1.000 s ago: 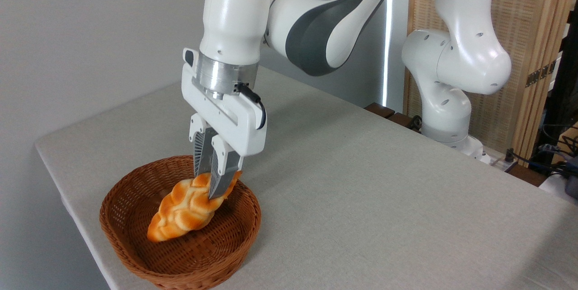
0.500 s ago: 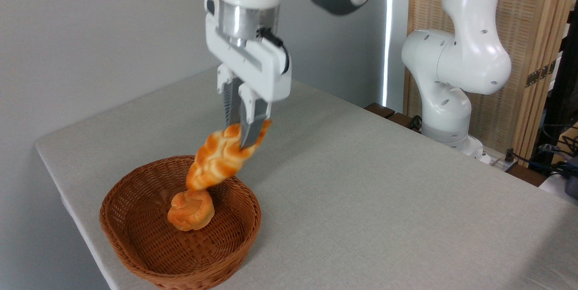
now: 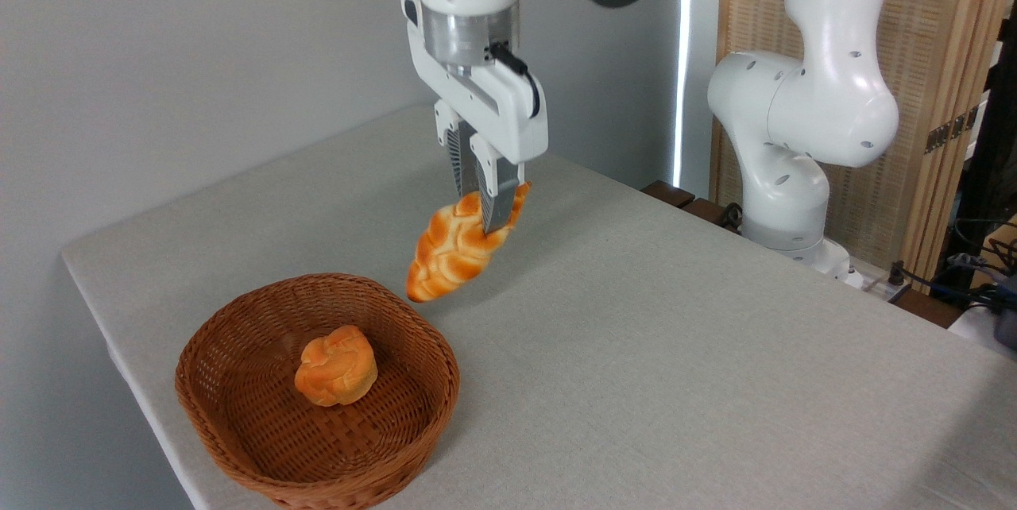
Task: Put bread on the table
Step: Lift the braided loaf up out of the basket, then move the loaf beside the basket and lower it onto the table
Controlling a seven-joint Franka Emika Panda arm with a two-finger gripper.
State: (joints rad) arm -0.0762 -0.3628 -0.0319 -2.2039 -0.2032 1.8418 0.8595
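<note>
The bread (image 3: 454, 252), a braided golden-orange loaf with pale seams, hangs in the air with its free end pointing down and to the left. My gripper (image 3: 486, 218) is shut on its upper right end. The loaf is clear of the basket, above the grey-beige cloth of the table (image 3: 675, 351), just beyond the basket's far rim.
A brown wicker basket (image 3: 238, 423) sits near the table's front left corner with a small round orange bun (image 3: 336, 376) inside. The arm's white base (image 3: 786, 200) stands at the table's far right edge. The table's left edge runs close to the basket.
My gripper has lifted the bread out of the basket and carried it up and to the right. The round bun under it came into sight.
</note>
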